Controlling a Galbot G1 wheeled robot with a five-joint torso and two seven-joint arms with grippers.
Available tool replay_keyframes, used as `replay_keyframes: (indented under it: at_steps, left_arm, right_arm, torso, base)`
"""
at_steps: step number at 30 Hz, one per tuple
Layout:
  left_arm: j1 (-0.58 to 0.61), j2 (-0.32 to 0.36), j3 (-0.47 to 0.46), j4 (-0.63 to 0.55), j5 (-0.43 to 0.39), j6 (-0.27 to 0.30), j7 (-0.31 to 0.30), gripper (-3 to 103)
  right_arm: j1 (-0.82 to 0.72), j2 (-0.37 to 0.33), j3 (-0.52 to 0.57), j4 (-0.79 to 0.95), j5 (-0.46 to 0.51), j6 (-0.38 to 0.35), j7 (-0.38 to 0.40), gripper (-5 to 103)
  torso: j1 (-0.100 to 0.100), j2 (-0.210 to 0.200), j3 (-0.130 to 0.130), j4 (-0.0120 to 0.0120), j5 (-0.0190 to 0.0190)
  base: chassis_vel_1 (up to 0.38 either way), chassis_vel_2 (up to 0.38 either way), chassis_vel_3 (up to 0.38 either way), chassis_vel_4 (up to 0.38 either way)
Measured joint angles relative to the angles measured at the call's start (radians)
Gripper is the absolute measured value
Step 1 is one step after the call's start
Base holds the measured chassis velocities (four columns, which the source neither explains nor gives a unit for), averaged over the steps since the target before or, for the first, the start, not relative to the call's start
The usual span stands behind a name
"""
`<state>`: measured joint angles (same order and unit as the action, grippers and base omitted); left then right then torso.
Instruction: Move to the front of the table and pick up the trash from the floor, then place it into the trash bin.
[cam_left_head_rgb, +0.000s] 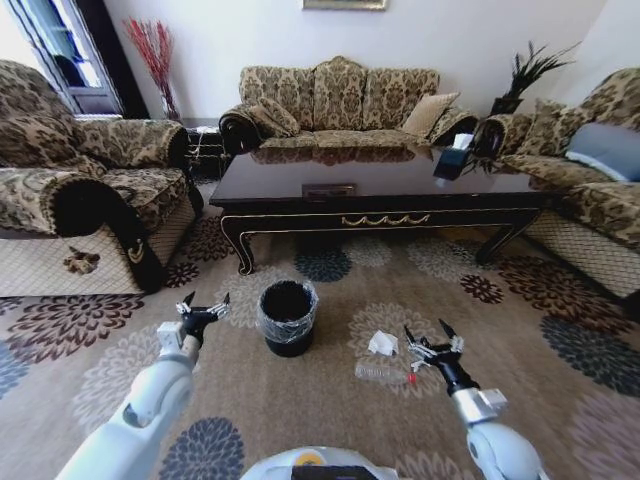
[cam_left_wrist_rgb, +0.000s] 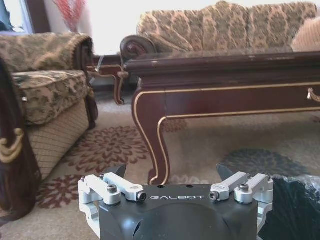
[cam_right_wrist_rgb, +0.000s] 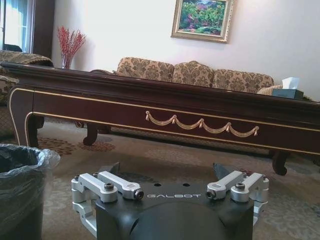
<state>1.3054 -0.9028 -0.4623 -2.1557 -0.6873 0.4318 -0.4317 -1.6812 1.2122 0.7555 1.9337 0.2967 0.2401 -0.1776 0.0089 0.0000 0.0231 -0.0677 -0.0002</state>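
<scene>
Trash lies on the patterned carpet (cam_left_head_rgb: 330, 290) in the lower middle of my head view: a crumpled white paper wad (cam_left_head_rgb: 382, 343) and, just below it, a crushed clear bottle (cam_left_head_rgb: 384, 374) whose red cap (cam_left_head_rgb: 410, 379) is a tiny dot that I can barely make out. The bottle's clear body blends into the carpet, so its outline is hard to trace. My right gripper (cam_left_head_rgb: 433, 337) hangs just to the right of both pieces, fingers spread wide and holding nothing; I cannot tell from here whether a fingertip touches the cap. The trash bin (cam_left_head_rgb: 288, 317) stands left of the litter, black with a clear bag folded over its rim, and its inside is too dark to see into. My left gripper (cam_left_head_rgb: 203, 303) hovers left of the bin, fingers also spread apart and empty. Behind the bin the table (cam_left_head_rgb: 380, 190) runs across the middle of the frame; its far legs are hidden behind its own top. A tissue box (cam_left_head_rgb: 452, 158) sits on its right part. In my left wrist view the gripper body covers the lower middle, the fingertips are cut short by it, and the bin (cam_left_wrist_rgb: 295, 207) is clipped at the lower right corner. In my right wrist view the bin (cam_right_wrist_rgb: 22, 185) is cut off at the lower left, and the table (cam_right_wrist_rgb: 150, 107) fills the middle band.
</scene>
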Motion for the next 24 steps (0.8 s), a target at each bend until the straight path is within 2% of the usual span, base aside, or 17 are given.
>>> replay_keyframes:
  at_steps: [3,5,7,8,10,11,13,16,18,21,23,24]
  left_arm:
    - [-0.038,0.025,0.015,0.006,-0.038,0.028,-0.009,102]
    - [-0.105,0.061,0.046,0.014,-0.134,0.088,-0.037,100]
    - [-0.121,0.066,0.055,0.018,-0.153,0.099,-0.044,100]
    - [-0.159,0.074,0.079,0.029,-0.196,0.124,-0.062,97]
    - [-0.25,0.076,0.144,0.065,-0.307,0.175,-0.119,100]
    - [-0.25,0.076,0.144,0.065,-0.307,0.175,-0.119,100]
    - [-0.313,0.066,0.199,0.093,-0.389,0.204,-0.169,100]
    - [-0.448,0.023,0.318,0.142,-0.583,0.251,-0.316,100]
    - [-0.469,0.014,0.335,0.149,-0.614,0.258,-0.339,97]
    - [-0.571,-0.036,0.414,0.208,-0.748,0.292,-0.47,87]
    - [-0.582,-0.043,0.42,0.217,-0.769,0.297,-0.489,87]
    - [-0.602,-0.057,0.431,0.236,-0.814,0.304,-0.531,86]
  right_arm:
    - [-0.007,0.005,0.003,0.0,0.0,0.003,-0.001,100]
    - [-0.017,0.011,0.008,0.0,-0.001,0.009,-0.002,100]
    - [-0.018,0.012,0.009,0.0,-0.002,0.01,-0.003,100]
    - [-0.02,0.013,0.01,0.001,-0.002,0.01,-0.003,100]
    - [-0.022,0.014,0.012,0.01,-0.003,0.011,-0.003,100]
    - [-0.022,0.014,0.012,0.01,-0.003,0.011,-0.003,100]
    - [-0.024,0.014,0.015,0.017,-0.002,0.01,-0.003,100]
    - [-0.036,0.014,0.029,0.026,-0.002,0.009,-0.003,100]
    - [-0.038,0.014,0.031,0.027,-0.002,0.009,-0.003,100]
    - [-0.049,0.016,0.047,0.027,0.0,0.011,-0.003,100]
    - [-0.049,0.017,0.05,0.026,0.001,0.011,-0.003,100]
    - [-0.049,0.018,0.053,0.026,0.002,0.012,-0.003,100]
  torso:
    - [0.0,0.0,0.0,-0.0006,0.0002]
    - [0.0,0.0,0.0,-0.0001,0.0001]
    - [0.0,0.0,0.0,-0.0001,0.0003]
    - [0.0,0.0,0.0,0.0,0.0005]
    - [0.0,0.0,0.0,0.0,0.0001]
    - [0.0,0.0,0.0,0.0,0.0001]
    - [0.0,0.0,0.0,0.0,0.0004]
    - [0.0,0.0,0.0,-0.0001,0.0004]
    - [0.0,0.0,0.0,-0.0003,0.0004]
    - [0.0,0.0,0.0,-0.0004,0.0004]
    - [0.0,0.0,0.0,-0.0003,0.0005]
    - [0.0,0.0,0.0,-0.0002,0.0003]
  base:
    - [0.0,0.0,0.0,0.0]
    - [0.0,0.0,0.0,0.0]
    - [0.0,0.0,0.0,0.0]
    - [0.0,0.0,0.0,0.0]
    - [0.0,0.0,0.0,0.0]
    - [0.0,0.0,0.0,0.0]
    - [0.0,0.0,0.0,0.0]
    - [0.0,0.0,0.0,0.0]
    - [0.0,0.0,0.0,0.0]
    - [0.0,0.0,0.0,0.0]
    - [0.0,0.0,0.0,0.0]
    - [0.0,0.0,0.0,0.0]
